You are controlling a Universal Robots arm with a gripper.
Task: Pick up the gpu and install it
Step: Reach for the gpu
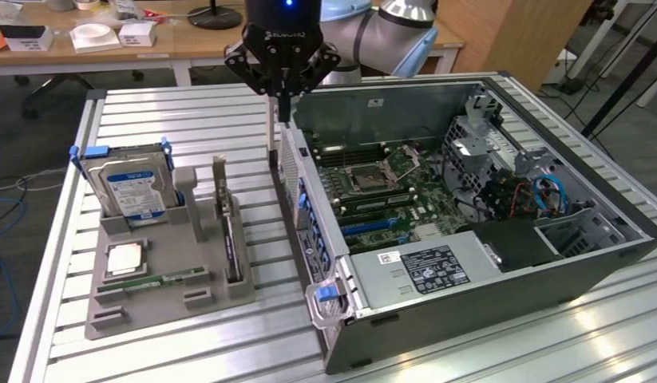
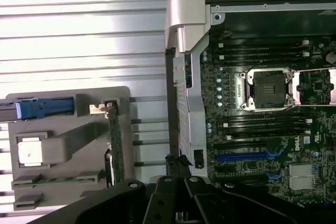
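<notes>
The gpu (image 1: pixel 230 231) is a thin dark card standing on edge in a slot of the grey parts holder (image 1: pixel 147 307), its silvery bracket toward the far end. In the wrist view the gpu (image 2: pixel 115 145) shows its green edge, with the bracket tab at its end. My gripper (image 1: pixel 274 159) hangs over the gap between the holder and the open computer case (image 1: pixel 499 279). Its long thin fingers are pressed together with nothing in them. The gripper (image 2: pixel 177 161) sits just outside the case's side wall, beside and above the card's far end, apart from it.
A silver hard drive (image 1: pixel 131 187) with a blue-white label stands in the holder's far corner. A processor (image 1: pixel 126 257) and a green memory stick (image 1: pixel 147 281) lie nearer. The motherboard (image 2: pixel 268 129) with its socket and blue slots lies inside the case. All rest on a ribbed aluminium table (image 1: pixel 200 351).
</notes>
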